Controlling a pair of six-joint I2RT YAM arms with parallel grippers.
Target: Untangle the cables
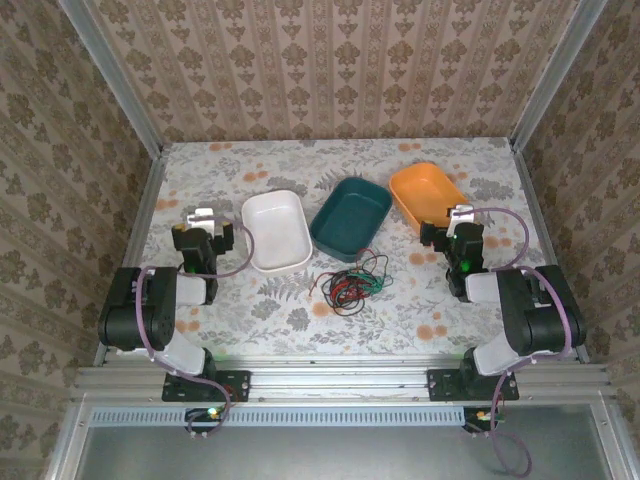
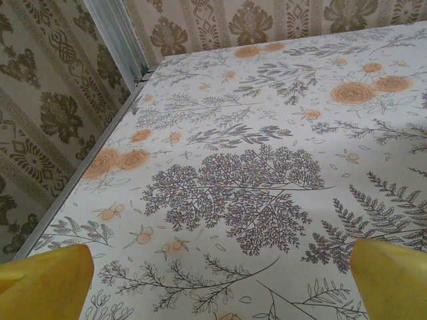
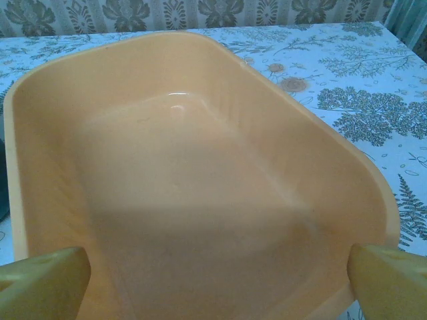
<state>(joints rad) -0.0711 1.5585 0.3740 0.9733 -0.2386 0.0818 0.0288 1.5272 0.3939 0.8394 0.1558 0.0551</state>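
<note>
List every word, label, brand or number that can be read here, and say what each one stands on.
There is no text to read.
The white tray, the teal tray and the orange tray bear no labels.
The table and the walls carry flower patterns only.
The cables show no tags.

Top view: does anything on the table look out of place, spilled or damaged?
Only the cables: red, black and green wires lie in one loose tangle on the bare table, just in front of the teal tray and not inside it. Nothing looks spilled or broken.
</note>
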